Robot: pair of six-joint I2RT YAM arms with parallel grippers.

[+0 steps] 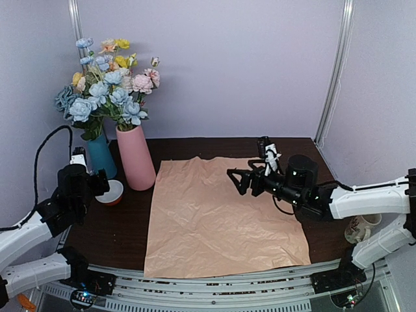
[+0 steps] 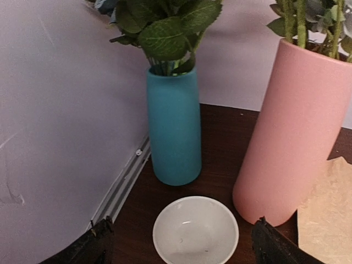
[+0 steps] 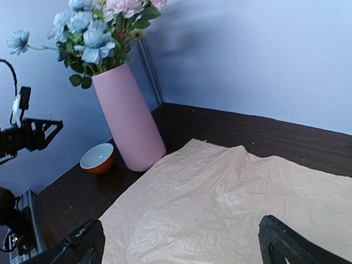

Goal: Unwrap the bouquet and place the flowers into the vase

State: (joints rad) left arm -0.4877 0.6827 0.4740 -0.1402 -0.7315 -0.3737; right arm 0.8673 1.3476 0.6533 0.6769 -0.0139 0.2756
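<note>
Hands both spread wide, empty: left hand (image 2: 181, 225) by small bowl (image 2: 196, 237), right hand (image 3: 181, 223) over peach paper (image 3: 231, 184).

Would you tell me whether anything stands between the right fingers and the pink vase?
Nothing visible does: the open right fingers hang above the flat paper, and the pink vase holding the flowers stands unobstructed beside it.

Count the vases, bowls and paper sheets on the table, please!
Vases: 2, the pink vase and the blue vase
Bowls: 1, the bowl
Paper sheets: 1, the paper sheet
Total: 4
</note>
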